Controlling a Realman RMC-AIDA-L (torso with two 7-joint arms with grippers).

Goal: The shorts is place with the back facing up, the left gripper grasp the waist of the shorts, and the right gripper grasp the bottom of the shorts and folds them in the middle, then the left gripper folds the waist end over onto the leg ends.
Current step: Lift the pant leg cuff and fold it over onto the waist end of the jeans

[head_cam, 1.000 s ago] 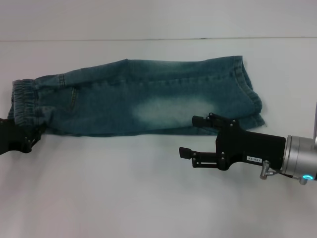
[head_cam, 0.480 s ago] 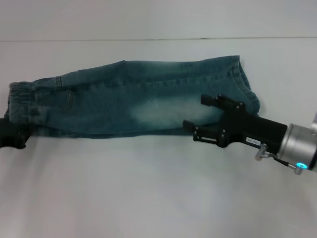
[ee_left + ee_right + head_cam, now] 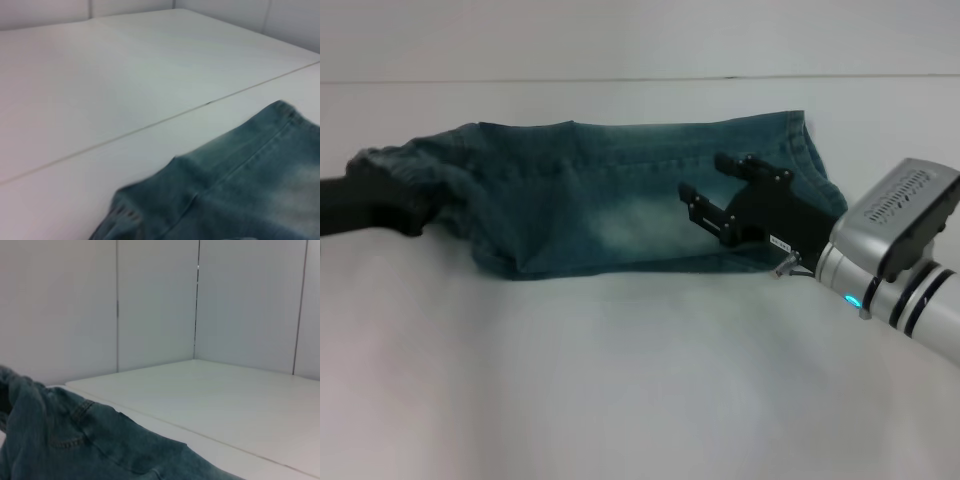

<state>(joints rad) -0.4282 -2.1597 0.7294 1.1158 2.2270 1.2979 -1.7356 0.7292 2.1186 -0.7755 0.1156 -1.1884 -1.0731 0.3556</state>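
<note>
Blue denim shorts [image 3: 620, 190] lie folded lengthwise across the white table [image 3: 620, 380], with the leg ends [image 3: 815, 160] on the right. On the left, the elastic waist [image 3: 395, 165] is bunched and raised off the table, with my left gripper [image 3: 382, 205] shut on it. Its fingers are mostly hidden by the cloth. My right gripper [image 3: 715, 180] hovers open over the leg part, holding nothing. The left wrist view shows the shorts [image 3: 240, 185] close up. The right wrist view shows the lifted denim [image 3: 75, 440].
A thin seam [image 3: 620, 79] runs across the table at the back. White walls stand behind the table in the right wrist view. The right arm's silver forearm [image 3: 900, 260] reaches in from the lower right.
The left gripper has lifted the waist and drawn it rightward, shortening the flat part. The right gripper, still open, has moved from the front edge up over the leg part.
</note>
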